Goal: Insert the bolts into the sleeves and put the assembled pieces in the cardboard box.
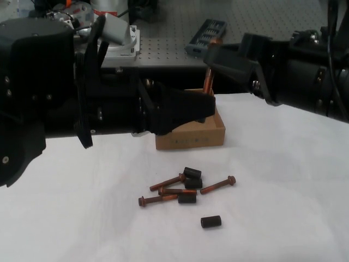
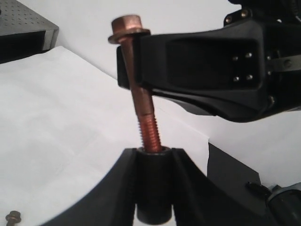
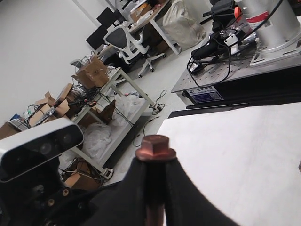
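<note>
1. Step in hand was insertion, not boxing. The left gripper (image 2: 153, 162) was clamped on a black sleeve (image 2: 153, 188), which sat between its fingers with the bore facing up.
2. The right gripper (image 3: 155, 179) was closed on a copper bolt (image 2: 143, 103) just under the head, with the shank hanging straight down from its fingers.
3. The bolt's threaded tip sat at the sleeve's mouth, apparently just inside. Most of the shank was exposed between the two grippers.
4. The cardboard box (image 1: 191, 141) lay beyond and well below both grippers.
5. Spare bolts (image 1: 217, 185) and loose sleeves (image 1: 210, 221) lay on the white sheet (image 1: 283, 191), well apart from either gripper and on the near side of the box.
6. Judgement: the next move called for a straight push down along the sleeve's axis until the head seats. After that the right gripper lets go and the left lowers the pair into the box. Any tilt would likely bind the threads at the mouth.
</note>
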